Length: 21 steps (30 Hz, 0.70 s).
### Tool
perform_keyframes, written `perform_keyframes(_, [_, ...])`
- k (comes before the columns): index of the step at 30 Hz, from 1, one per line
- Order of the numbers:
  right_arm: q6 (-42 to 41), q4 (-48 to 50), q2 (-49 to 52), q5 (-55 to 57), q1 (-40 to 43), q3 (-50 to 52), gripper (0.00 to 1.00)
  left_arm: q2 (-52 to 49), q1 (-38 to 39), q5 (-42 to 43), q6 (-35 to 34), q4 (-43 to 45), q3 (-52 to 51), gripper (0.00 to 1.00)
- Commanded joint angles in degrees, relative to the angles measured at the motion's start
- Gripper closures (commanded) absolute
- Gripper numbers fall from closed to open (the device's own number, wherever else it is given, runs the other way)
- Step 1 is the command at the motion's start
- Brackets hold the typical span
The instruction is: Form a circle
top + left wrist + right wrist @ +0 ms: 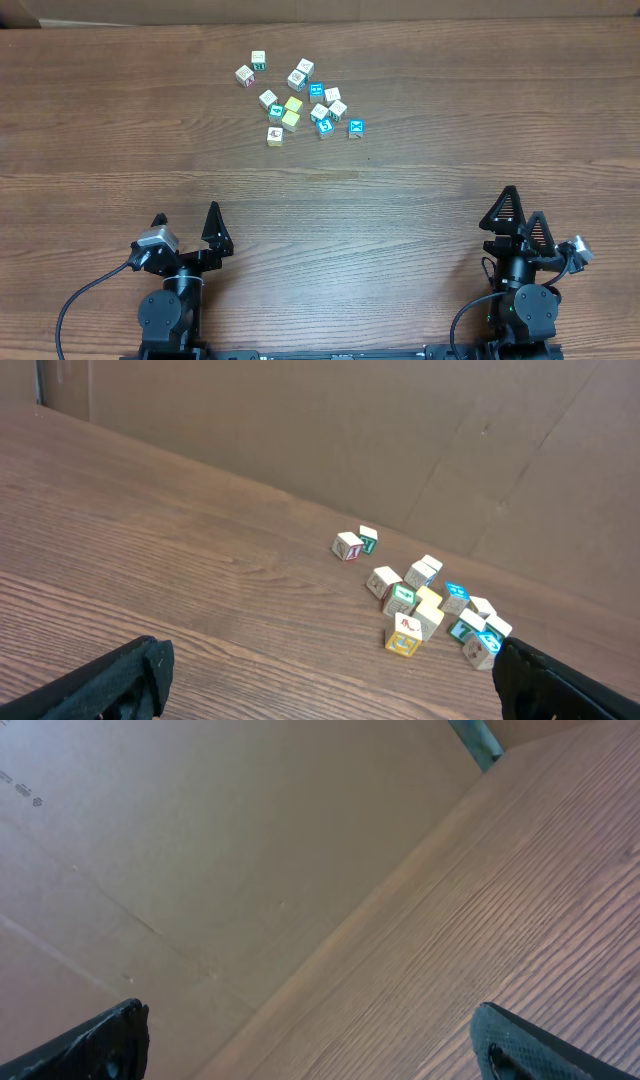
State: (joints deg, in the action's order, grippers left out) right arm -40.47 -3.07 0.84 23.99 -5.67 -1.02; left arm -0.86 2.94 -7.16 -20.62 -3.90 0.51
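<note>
jaws on both arms wide apart, empty, far from the cube scatter [293,104]

Table [100,150]: brown wood-grain surface, matt, finely ridged. Cubes [292,104]: pale wood look, printed faces, matt. Back wall [300,420]: plain brown cardboard, dull. Left gripper fingers [110,680]: black, matt

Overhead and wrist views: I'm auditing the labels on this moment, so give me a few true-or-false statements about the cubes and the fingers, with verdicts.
1. The left fingers and right fingers stand open, holding nothing. True.
2. The cubes already form a clear ring. False: they lie in a loose cluster.
3. Two yellow cubes lie inside that cluster. True.
4. The right wrist view shows the cubes. False: it shows table and cardboard wall, no cubes.
</note>
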Motion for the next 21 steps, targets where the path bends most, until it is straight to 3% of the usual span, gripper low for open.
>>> perform_keyframes(1, [0.0, 0.0, -0.68, 0.42, 0.24, 0.57, 0.0, 0.55, -0.35, -0.48, 1.33, -0.17, -0.02, 0.0])
perform_keyframes(21, [0.0, 0.0, -0.68, 0.42, 0.24, 0.57, 0.0, 0.55, -0.35, -2.38, 1.33, -0.22, 0.09, 0.0])
